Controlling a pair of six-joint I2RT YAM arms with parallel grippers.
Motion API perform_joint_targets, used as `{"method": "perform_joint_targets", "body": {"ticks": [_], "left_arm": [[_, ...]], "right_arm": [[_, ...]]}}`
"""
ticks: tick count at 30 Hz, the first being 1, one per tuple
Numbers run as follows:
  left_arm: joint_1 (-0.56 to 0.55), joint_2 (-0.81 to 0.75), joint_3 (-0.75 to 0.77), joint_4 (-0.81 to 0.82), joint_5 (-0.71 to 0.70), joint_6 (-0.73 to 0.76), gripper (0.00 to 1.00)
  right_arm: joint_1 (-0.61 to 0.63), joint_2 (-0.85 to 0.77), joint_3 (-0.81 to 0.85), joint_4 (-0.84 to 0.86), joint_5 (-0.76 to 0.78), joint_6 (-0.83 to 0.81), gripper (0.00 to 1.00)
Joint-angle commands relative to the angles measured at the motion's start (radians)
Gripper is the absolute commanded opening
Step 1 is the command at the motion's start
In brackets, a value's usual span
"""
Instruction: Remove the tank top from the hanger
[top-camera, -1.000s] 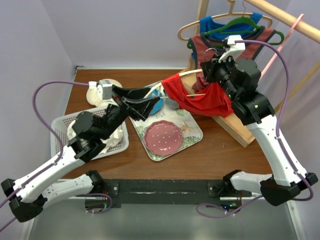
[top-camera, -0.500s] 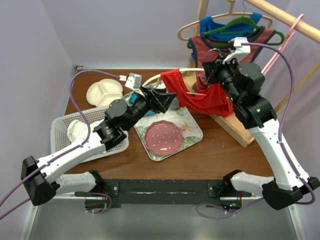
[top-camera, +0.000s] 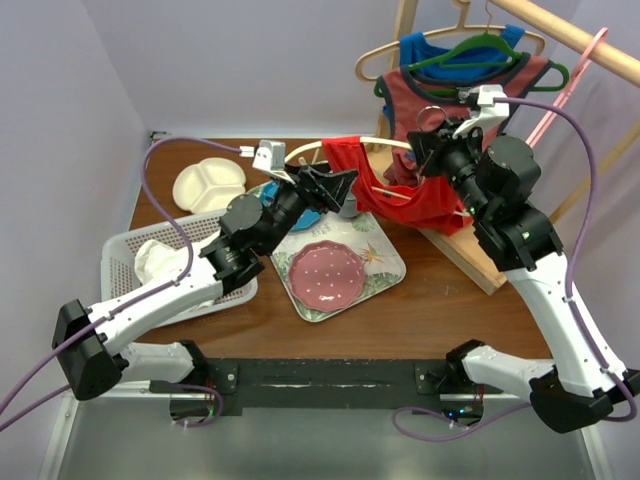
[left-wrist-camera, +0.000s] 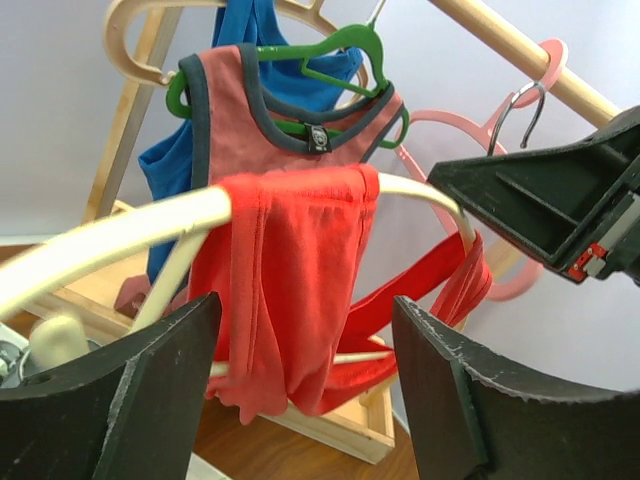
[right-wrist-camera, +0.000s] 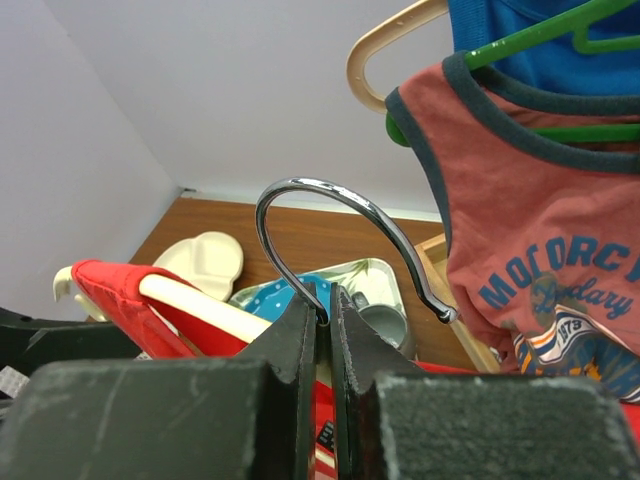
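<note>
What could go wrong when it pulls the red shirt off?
The right gripper pinches only the thin metal hook, so the cream hanger might twist or slip. The open left gripper could grab that hanger along with the red tank top. The top might land on the patterned tray.

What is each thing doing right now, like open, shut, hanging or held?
Left end effector: open, facing the red tank top.
Right end effector: shut on the hanger hook.
Red tank top: draped over the cream hanger, not yet off.
Cream hanger: held up by its hook.
Rust tank top: hanging on the green hanger.
Pink plate: lying on the tray.
</note>
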Motion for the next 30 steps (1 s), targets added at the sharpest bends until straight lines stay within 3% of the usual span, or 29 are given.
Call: {"method": "perform_joint_targets", "body": {"ticks": [1,4,7,8,10,16,25,30], "left_arm": [[-0.001,0.024,0.05,0.104,-0.042,0.053,0.72],[-0.001,0.04,0.059,0.127,-0.018,0.07,0.66],[-0.003,0.044,0.058,0.154,0.008,0.075,0.33],[-0.001,0.044,0.059,0.156,0.013,0.076,0.12],[-0.001,0.037,0.065,0.131,0.021,0.069,0.0],[0.002,-0.06,0.073,-0.101,-0.002,0.053,0.0],[0.019,-0.098,0.193,-0.436,-0.037,0.009,0.0],[0.019,-0.146,0.144,-0.473,-0.047,-0.013,0.0]], "right_arm": [[0.005,-0.03,-0.006,0.106,-0.06,0.044,0.0],[0.008,-0.032,-0.01,0.097,-0.066,0.043,0.0],[0.006,-0.047,-0.03,0.1,-0.07,0.046,0.0],[0.006,-0.05,-0.039,0.103,-0.066,0.046,0.0],[0.005,-0.061,-0.05,0.104,-0.028,0.038,0.0],[0.006,-0.044,0.031,-0.026,0.139,-0.055,0.0],[0.006,-0.167,-0.024,-0.011,0.141,-0.161,0.0],[0.006,-0.136,0.039,-0.032,0.169,-0.19,0.0]]}}
